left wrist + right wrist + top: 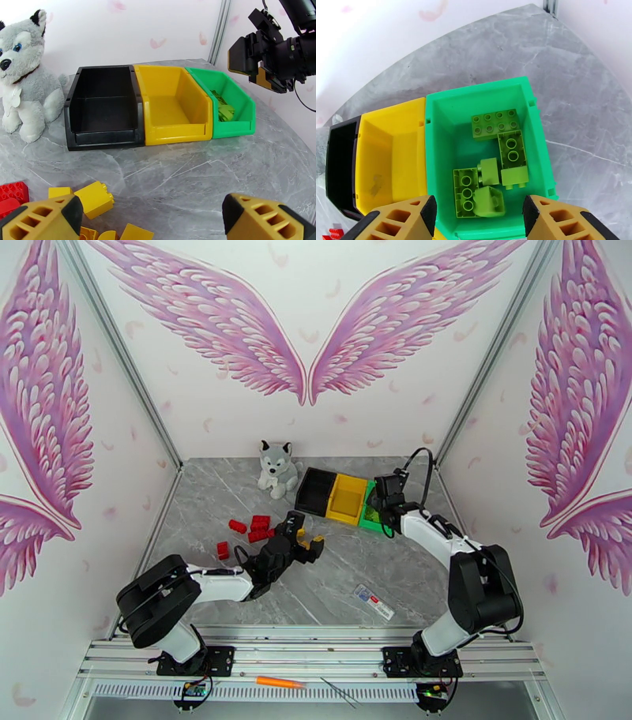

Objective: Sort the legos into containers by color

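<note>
**Inspector:** Checking the right gripper [477,209] first. It hangs directly above the green bin [442,118], fingers parted and nothing between them. I record it as unclenched and empty.

**Clerk:** Why that station?

**Inspector:** In my judgement, so that anything let go falls inside the walls. About half a dozen light-green bricks [495,124] lie loose on the bin floor. Some are studs up and some are tipped on their sides.

**Clerk:** And the other containers?

**Inspector:** The yellow bin [391,150] and the black bin [102,102] are both bare inside. All three stand wall to wall in one row at the far side of the worktop [197,165], next to a plush husky [27,79]. Their open tops face up, presumably so that either arm can reach in from above.

**Clerk:** The left gripper?

**Inspector:** The left gripper [152,209] is spread wide and holds nothing. It sits low over the yellow bricks [94,199] near the middle of the worktop. The red bricks [253,526] lie in a loose cluster just to its left. So wide a spread suits straddling a brick, so I judge a yellow pick-up to be the step in hand.

**Clerk:** Progress?

**Inspector:** Green looks well advanced. Yellow and red are not yet begun, going by the two bare bins.

**Clerk:** Any risk to note?

**Inspector:** The yellow bricks lie close together, some touching. A closing finger could nudge a neighbouring brick.
</note>
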Controlling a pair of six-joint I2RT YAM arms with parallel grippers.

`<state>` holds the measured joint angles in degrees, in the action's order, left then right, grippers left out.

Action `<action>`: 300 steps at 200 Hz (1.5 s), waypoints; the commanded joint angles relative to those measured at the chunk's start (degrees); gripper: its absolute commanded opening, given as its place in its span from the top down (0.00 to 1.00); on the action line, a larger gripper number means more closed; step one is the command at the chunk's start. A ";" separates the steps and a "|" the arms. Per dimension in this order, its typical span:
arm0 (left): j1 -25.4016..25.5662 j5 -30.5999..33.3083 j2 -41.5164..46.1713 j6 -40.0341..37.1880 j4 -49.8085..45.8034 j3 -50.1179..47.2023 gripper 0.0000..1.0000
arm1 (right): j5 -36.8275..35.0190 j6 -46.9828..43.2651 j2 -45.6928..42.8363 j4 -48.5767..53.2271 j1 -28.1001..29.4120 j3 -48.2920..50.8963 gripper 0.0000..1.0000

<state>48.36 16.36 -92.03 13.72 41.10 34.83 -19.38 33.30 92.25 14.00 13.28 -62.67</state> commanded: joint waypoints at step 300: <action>-25.17 -19.17 2.23 20.46 14.93 -13.91 0.01 | 5.17 -17.85 19.76 -1.75 35.37 -3.95 0.32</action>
<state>23.44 -2.09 -89.56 33.69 54.81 21.80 -12.47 15.14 110.13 11.00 48.97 -63.86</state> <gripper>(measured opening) 0.988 0.700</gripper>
